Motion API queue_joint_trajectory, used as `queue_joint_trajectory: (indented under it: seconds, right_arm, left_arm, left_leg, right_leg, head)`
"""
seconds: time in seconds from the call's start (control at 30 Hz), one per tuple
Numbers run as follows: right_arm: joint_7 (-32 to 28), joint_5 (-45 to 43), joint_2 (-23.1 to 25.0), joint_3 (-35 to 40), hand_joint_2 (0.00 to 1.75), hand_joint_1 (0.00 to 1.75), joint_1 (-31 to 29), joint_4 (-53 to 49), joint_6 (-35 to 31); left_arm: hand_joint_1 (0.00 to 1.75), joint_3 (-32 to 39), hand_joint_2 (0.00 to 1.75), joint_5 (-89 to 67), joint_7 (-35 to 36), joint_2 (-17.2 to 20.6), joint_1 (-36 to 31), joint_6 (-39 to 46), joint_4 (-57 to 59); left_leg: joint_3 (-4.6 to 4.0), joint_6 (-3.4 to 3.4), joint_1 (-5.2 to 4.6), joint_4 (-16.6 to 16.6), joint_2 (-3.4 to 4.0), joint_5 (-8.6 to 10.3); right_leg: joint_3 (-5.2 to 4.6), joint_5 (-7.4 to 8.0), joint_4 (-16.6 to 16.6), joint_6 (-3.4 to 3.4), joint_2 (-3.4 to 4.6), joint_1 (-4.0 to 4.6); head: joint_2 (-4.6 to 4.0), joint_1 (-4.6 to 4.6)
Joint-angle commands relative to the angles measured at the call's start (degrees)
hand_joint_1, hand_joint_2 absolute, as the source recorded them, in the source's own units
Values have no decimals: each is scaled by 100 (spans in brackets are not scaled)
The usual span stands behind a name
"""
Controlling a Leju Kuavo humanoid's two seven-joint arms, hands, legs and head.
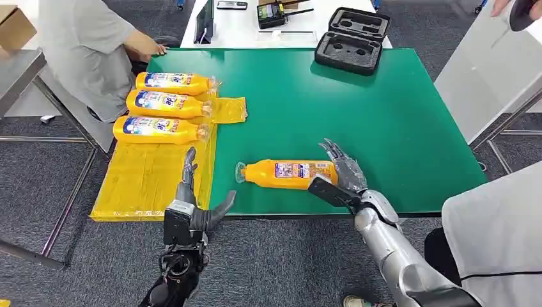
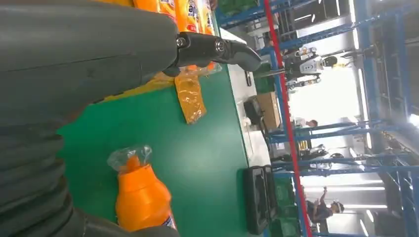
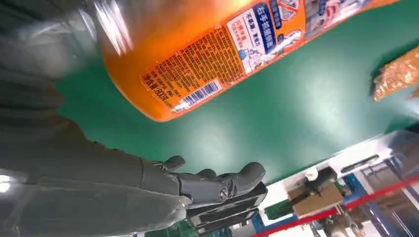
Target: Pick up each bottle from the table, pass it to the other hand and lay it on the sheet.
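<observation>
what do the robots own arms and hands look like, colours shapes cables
The right arm is silver metal in rounded, jointed segments. The right hand has grey and black slender segmented fingers. The left hand is darker grey with a thick grey thumb, and black cables run along the left forearm. Up close, the hand's back is a grey ribbed cover.

The right arm point(image 1: 396, 252) is showing smooth silver shells, the left arm point(image 1: 182, 256) is showing black casing with exposed cables, and both hands are wearing dark grey fingers point(image 1: 339, 157).
</observation>
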Motion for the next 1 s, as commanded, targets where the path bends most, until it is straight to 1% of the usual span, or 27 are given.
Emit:
queue_joint_trajectory:
  seconds: [0.03, 0.27, 0.37, 0.43, 0.5, 0.63, 0.8, 0.97, 1.0]
  right_arm:
    - [423, 310, -141, 479, 175, 0, -429, 704, 326]
    - [488, 382, -152, 530, 175, 0, -436, 704, 334]
    - [739, 543, -187, 649, 175, 0, -497, 786, 506]
    - [876, 595, -224, 698, 175, 0, -581, 869, 770]
    - [930, 663, -228, 748, 175, 0, -615, 891, 778]
    - [977, 651, -209, 732, 175, 0, -641, 921, 825]
    - [977, 651, -209, 732, 175, 0, -641, 921, 825]
    - [1143, 666, -239, 751, 175, 0, -631, 1018, 1156]
    - [1173, 614, -246, 711, 175, 122, -637, 1040, 1312]
  left_arm:
    - [0, -301, 175, 135, 13, 134, -270, 31, 415]
    - [0, -327, 175, 151, 13, 141, -275, 65, 420]
    - [0, -364, 175, 220, 13, 146, -309, 102, 443]
    - [0, -411, 175, 277, 13, 159, -309, 124, 422]
    - [0, -444, 175, 299, 13, 161, -296, 133, 394]
    - [0, -459, 175, 286, 13, 154, -289, 191, 380]
    - [0, -459, 175, 286, 13, 154, -289, 191, 380]
    - [0, -468, 175, 297, 13, 115, -313, 227, 481]
    - [0, -467, 175, 295, 13, 110, -309, 249, 484]
  left_leg:
    - [25, -14, 9, 1, 3, -10]
    - [10, -9, 3, 0, 3, -4]
    - [8, -8, 3, 0, 1, -3]
    - [14, -11, 4, 1, 4, -6]
    - [5, -6, 1, -1, 2, -1]
    - [19, -13, 7, 4, 7, -10]
    - [14, -10, 4, 1, 3, -6]
    - [22, -14, 8, 3, 2, -9]
    - [17, -10, 5, 0, -1, -5]
  right_leg:
    - [26, -7, -3, -14, 1, 10]
    - [11, -3, -1, -9, 2, 3]
    - [9, -3, 0, -8, 0, 3]
    - [13, -4, 1, -11, 3, 4]
    - [4, -1, 0, -6, 1, 1]
    - [19, -7, 1, -13, 5, 7]
    - [15, -5, 0, -11, 2, 5]
    - [24, -8, -1, -14, 0, 9]
    - [18, -5, -2, -10, -2, 6]
  head:
    - [0, 0]
    - [0, 0]
    - [0, 0]
    - [0, 0]
    - [0, 0]
    - [0, 0]
    - [0, 0]
    - [0, 0]
    - [0, -2]
